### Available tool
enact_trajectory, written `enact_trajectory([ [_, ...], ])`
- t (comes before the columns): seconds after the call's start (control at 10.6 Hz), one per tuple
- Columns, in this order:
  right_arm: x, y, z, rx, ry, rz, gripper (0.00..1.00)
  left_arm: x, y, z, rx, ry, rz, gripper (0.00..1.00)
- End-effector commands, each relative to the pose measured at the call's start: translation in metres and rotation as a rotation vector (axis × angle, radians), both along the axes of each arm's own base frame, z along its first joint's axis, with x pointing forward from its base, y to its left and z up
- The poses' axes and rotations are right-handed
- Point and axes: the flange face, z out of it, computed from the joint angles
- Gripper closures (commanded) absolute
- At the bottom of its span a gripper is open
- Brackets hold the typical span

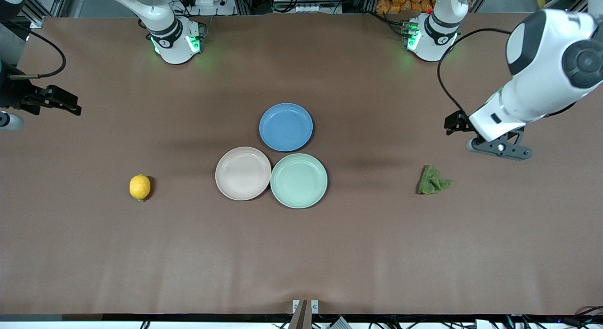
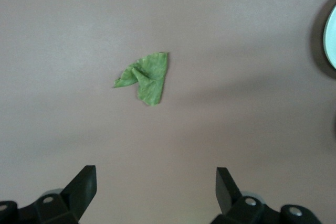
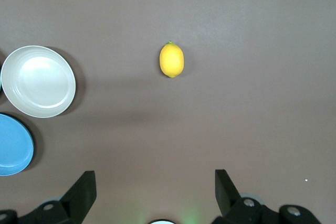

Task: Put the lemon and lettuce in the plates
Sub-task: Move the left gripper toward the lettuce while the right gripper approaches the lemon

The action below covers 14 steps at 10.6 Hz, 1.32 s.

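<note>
The yellow lemon [image 1: 140, 187] lies on the table toward the right arm's end; it also shows in the right wrist view [image 3: 171, 60]. The dark green lettuce [image 1: 432, 180] lies toward the left arm's end and shows in the left wrist view [image 2: 144, 77]. The beige-pink plate [image 1: 243, 173] and the mint green plate [image 1: 298, 180] sit side by side mid-table, both empty. My left gripper [image 1: 500, 149] [image 2: 156, 174] is open and empty, over bare table beside the lettuce. My right gripper [image 1: 56, 102] [image 3: 155, 177] is open and empty, over bare table at the right arm's end.
A blue plate [image 1: 286, 127] sits empty, close to the two plates and farther from the front camera. The brown table [image 1: 301, 253] is bare around the lemon and the lettuce. The arm bases stand along the table's edge farthest from the camera.
</note>
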Motion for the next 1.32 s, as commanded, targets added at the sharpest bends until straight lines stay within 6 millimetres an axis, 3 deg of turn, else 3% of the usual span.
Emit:
enact_trajectory([
  [0.0,-0.002,0.0,0.001,0.002,0.003,0.011,0.0,-0.001,-0.005,-0.032,0.02,-0.025,0.017,0.0],
  [0.09,-0.002,-0.001,0.001,0.002,0.003,0.009,0.0,0.004,0.003,-0.041,0.019,-0.025,0.029,0.0],
  [0.28,-0.002,-0.001,0.001,0.002,0.005,0.009,0.0,0.013,-0.004,-0.062,0.014,-0.013,0.018,0.0],
  [0.57,-0.003,0.0,-0.001,0.002,0.009,0.011,0.0,0.014,-0.019,-0.065,0.071,-0.03,-0.069,0.0],
  [0.94,-0.003,0.001,-0.001,0.002,0.009,0.012,0.0,0.017,0.002,-0.101,0.055,-0.01,-0.046,0.0],
  [1.23,-0.002,0.001,-0.001,0.002,0.006,0.013,0.0,0.014,0.001,-0.126,0.04,-0.015,-0.084,0.0],
])
